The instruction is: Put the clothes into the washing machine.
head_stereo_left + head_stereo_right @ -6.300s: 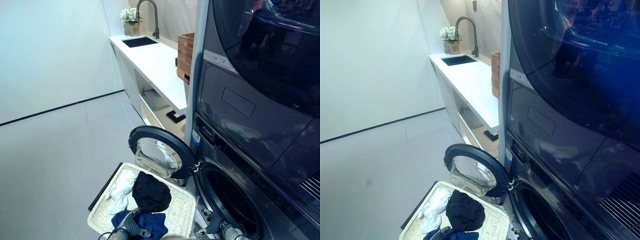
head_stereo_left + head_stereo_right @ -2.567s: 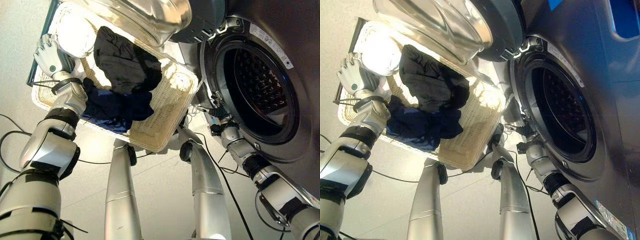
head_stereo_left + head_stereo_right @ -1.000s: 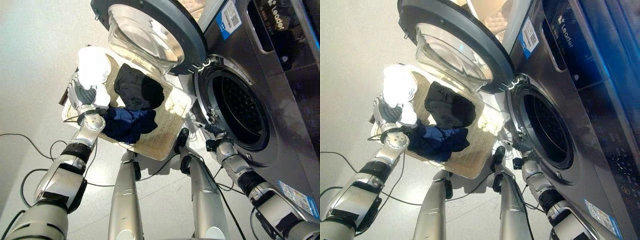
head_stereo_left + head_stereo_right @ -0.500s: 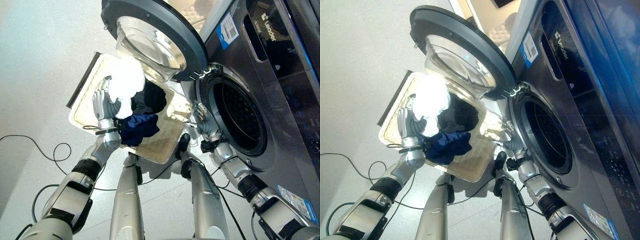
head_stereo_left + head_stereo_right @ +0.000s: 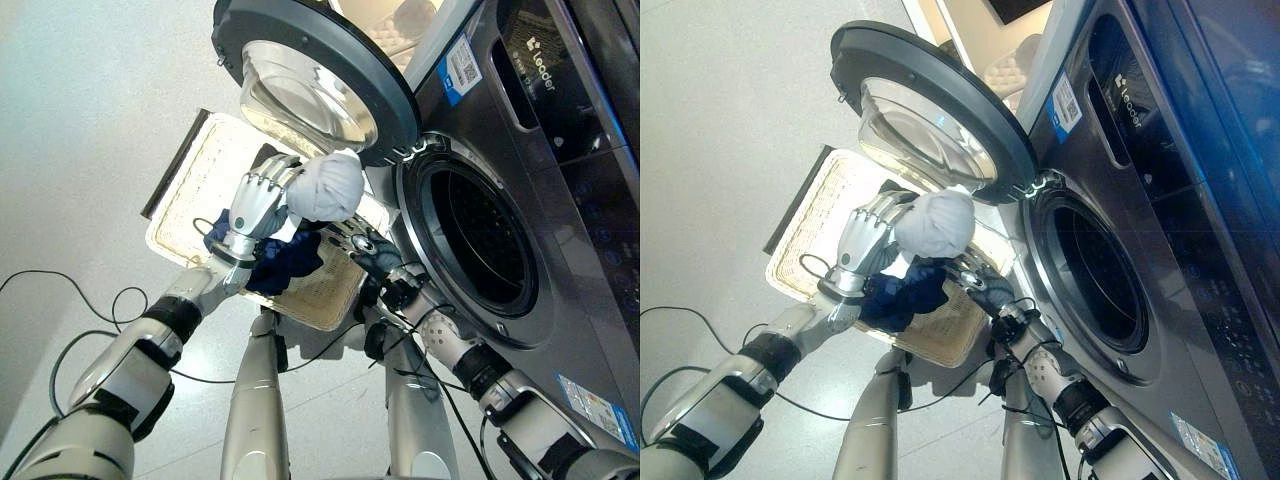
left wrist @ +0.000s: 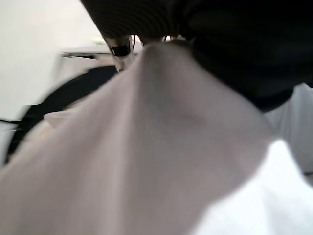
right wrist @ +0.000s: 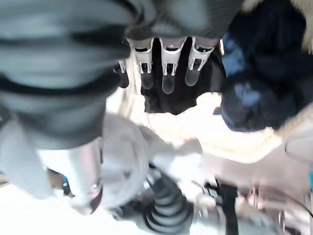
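Left eye view: at centre, the left hand (image 5: 262, 200) curls round a white cloth (image 5: 325, 187) above the basket (image 5: 195, 190), which holds dark clothes (image 5: 285, 260). The washer (image 5: 480, 250) gapes at right, door (image 5: 310, 75) upper centre. Right wrist view: the right hand (image 7: 166, 63) shows straight fingers over the dark clothes.

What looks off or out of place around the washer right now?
Nothing stands out. The left hand holds a white cloth above the basket, the door is open, and dark clothes lie inside the basket.
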You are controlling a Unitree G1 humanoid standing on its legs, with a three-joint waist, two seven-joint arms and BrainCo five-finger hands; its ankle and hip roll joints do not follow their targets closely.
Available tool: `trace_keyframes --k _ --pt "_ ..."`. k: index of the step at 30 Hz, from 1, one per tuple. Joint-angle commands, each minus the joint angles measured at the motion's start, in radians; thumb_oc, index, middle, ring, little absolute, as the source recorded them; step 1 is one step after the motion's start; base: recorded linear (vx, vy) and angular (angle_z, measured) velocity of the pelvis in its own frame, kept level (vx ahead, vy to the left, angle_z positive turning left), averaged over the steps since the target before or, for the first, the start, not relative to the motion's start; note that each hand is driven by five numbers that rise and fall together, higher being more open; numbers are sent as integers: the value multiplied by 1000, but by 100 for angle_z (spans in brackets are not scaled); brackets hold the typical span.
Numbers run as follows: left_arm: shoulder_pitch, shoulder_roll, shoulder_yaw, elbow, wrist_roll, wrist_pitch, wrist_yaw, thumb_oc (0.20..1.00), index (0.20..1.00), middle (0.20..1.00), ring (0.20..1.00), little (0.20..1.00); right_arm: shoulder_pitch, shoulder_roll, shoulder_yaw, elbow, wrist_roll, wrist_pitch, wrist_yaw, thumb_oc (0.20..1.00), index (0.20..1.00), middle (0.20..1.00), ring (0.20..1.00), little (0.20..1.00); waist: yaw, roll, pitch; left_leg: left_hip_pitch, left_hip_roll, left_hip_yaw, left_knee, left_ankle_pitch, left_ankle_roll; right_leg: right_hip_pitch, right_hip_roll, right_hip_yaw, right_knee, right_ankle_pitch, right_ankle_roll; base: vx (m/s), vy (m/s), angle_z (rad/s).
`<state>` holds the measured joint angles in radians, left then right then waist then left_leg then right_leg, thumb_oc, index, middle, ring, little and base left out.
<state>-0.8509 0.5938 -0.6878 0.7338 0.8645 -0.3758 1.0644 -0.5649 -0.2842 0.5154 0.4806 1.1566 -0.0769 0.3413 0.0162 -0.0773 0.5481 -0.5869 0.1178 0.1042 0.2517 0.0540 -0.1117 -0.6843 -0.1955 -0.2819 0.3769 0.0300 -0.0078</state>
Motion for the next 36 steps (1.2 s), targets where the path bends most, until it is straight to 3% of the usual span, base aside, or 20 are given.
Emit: trace_keyframes --k 1,8,19,26,32,36 --pt "-53 -23 5 -46 69 2 69 200 200 200 200 200 12 -2 0 -94 88 33 62 1000 1000 1000 1000 1000 -10 54 -28 -35 -73 48 1 -26 -2 29 2 -1 3 -44 130 0 0 0" --pt "-137 8 -110 -37 138 37 11 200 200 200 200 200 -1 0 20 -121 122 53 97 1000 1000 1000 1000 1000 -25 46 -28 -44 -66 64 5 -24 -4 21 7 5 -6 -34 134 0 0 0" --pt "-204 52 -232 19 242 21 -128 200 200 200 200 200 -10 -9 17 -141 160 -49 80 1000 1000 1000 1000 1000 -45 41 -28 -60 -51 85 11 -22 -13 9 11 9 -24 -21 141 -1 0 -2" --pt "-215 75 -261 49 287 -13 -151 200 200 200 200 200 -20 -19 -1 -135 197 -111 56 1000 1000 1000 1000 1000 -50 41 -28 -62 -43 96 6 -14 -15 6 12 6 -38 -11 143 -2 -1 -2" --pt "-204 83 -264 99 292 -24 -145 200 200 200 200 200 -13 -18 -39 -108 335 -139 61 1000 1000 1000 1000 1000 -50 40 -28 -55 -37 101 8 -20 -19 11 9 4 -36 -15 146 1 1 -1" --pt "-201 87 -266 122 298 -34 -127 200 200 200 200 200 -7 -4 -60 -99 509 -105 108 1000 1000 1000 1000 1000 -50 41 -28 -62 -36 103 6 -16 -18 4 9 4 -39 -9 146 6 12 -4"
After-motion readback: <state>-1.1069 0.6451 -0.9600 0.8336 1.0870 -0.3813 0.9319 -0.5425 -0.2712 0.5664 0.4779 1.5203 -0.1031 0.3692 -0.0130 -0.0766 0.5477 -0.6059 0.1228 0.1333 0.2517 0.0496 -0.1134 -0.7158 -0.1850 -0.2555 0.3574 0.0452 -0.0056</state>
